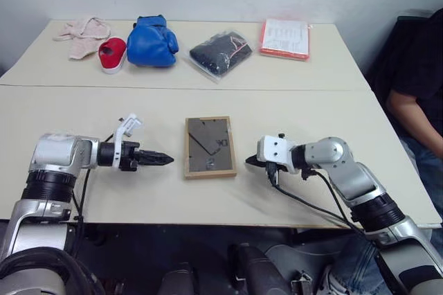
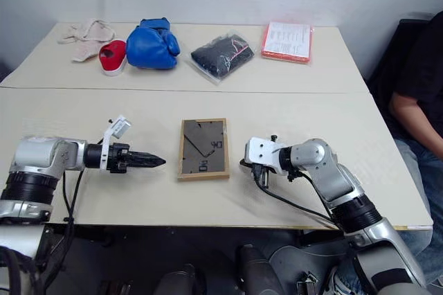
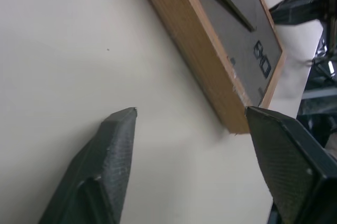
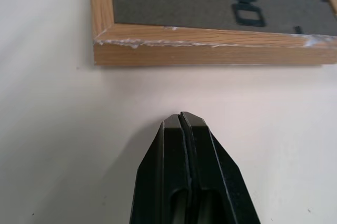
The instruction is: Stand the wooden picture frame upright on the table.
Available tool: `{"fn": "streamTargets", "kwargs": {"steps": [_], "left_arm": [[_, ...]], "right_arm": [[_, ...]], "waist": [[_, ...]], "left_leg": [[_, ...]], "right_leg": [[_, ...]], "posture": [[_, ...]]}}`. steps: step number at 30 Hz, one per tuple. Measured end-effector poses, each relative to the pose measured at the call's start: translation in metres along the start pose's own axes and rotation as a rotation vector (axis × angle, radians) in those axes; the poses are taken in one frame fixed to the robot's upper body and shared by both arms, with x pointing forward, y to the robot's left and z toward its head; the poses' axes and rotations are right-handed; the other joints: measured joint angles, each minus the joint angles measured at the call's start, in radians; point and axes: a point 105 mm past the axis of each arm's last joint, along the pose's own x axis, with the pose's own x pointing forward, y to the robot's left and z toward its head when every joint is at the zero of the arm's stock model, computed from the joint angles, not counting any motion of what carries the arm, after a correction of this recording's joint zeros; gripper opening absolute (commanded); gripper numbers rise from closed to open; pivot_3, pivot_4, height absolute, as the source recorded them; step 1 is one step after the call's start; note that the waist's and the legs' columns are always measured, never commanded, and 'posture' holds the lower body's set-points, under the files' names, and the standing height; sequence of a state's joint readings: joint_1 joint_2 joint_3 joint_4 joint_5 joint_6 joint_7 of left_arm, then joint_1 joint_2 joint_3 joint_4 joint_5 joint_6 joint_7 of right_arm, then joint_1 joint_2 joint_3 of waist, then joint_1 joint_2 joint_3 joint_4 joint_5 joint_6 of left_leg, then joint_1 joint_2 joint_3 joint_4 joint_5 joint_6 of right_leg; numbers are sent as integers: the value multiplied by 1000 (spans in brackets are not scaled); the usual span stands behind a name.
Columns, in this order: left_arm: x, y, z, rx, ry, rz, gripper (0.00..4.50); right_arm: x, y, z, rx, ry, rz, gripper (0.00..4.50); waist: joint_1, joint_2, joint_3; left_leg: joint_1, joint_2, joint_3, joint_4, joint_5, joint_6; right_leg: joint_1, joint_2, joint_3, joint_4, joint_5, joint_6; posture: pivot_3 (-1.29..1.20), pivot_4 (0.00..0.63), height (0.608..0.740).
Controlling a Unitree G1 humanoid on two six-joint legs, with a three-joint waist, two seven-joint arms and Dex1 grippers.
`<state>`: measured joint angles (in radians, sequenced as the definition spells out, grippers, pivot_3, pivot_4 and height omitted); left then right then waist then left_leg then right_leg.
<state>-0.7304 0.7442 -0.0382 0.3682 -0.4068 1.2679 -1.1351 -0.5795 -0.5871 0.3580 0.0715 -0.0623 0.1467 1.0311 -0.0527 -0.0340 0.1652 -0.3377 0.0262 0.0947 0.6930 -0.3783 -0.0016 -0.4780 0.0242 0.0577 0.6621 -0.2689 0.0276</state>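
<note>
your picture frame (image 1: 210,147) lies face down on the near part of the table (image 1: 291,111), dark back up with the stand folded flat, between the two grippers and touched by neither. the left gripper (image 3: 192,124) has its fingers spread wide; the right gripper (image 4: 181,116) is pinched shut on nothing. it looks light and stiff (any glass would be fragile) — take it by the wooden edges, not the thin stand. containers: a clear bag (image 1: 220,53) at the back holds something dark.
</note>
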Motion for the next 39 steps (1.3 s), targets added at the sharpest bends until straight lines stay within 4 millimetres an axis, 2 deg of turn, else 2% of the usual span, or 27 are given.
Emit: {"fn": "streamTargets", "kwargs": {"steps": [1, 8, 17, 21, 24, 29, 33, 36, 39], "left_arm": [[6, -4, 0, -23, 2, -17, 4485], [41, -21, 1, -20, 35, -68, 4485], [67, -35, 3, -36, 55, -98, 4485], [73, -40, 3, -62, 54, -119, 4485], [73, -39, 3, -75, 48, -107, 3908], [68, -36, -6, -143, 60, -128, 2379], [59, -47, -2, -148, 44, -201, 1301], [54, -47, 1, -131, 26, -192, 1271], [50, -48, 3, -119, -4, -199, 1271]], "right_arm": [[3, -1, 0, -14, 3, -5, 0], [15, -4, 3, -51, 12, -24, 0], [23, -3, 5, -54, 15, -20, 0], [24, -2, 7, -53, 8, -16, 0], [25, -2, 8, -53, 7, -16, 0], [25, -1, 9, -54, 2, -16, 0], [23, -2, 10, -51, -4, -22, 0], [12, -6, 9, -1, -13, -41, 614], [-13, -11, 13, 150, -56, -32, 1598]], "waist": [[0, 0, 0], [16, 3, -4], [26, 7, -10], [24, 7, -10], [23, 7, -10], [16, 6, -9], [7, 5, -8], [2, 5, -8], [1, 5, -6]], "left_leg": [[0, 0, 0, 0, 2, -3], [2, 0, 0, 1, 2, -4], [10, -1, -2, 1, 0, -2], [10, 0, -2, 1, -1, -2], [10, 0, -2, 1, -1, -2], [10, 0, -2, 1, 0, -3], [10, 1, -3, 1, 0, -4], [10, 0, -3, 1, 0, -4], [9, 1, -3, 1, 0, -4]], "right_leg": [[0, 0, 0, 0, 0, 0], [2, -1, 0, -1, 0, 0], [13, -1, -1, -4, 0, 1], [13, -1, -1, -4, 0, 1], [13, -1, -1, -4, 0, 1], [13, -1, -1, -4, 0, 1], [12, -1, -2, -4, 0, 1], [12, -1, -2, -3, 0, 1], [12, -1, -2, -3, 0, 1]], "posture": [[0, 150, 740], [0, 150, 740], [0, 150, 740], [0, 150, 740], [0, 150, 740], [0, 150, 740], [0, 150, 740], [0, 150, 740], [0, 150, 740]]}}
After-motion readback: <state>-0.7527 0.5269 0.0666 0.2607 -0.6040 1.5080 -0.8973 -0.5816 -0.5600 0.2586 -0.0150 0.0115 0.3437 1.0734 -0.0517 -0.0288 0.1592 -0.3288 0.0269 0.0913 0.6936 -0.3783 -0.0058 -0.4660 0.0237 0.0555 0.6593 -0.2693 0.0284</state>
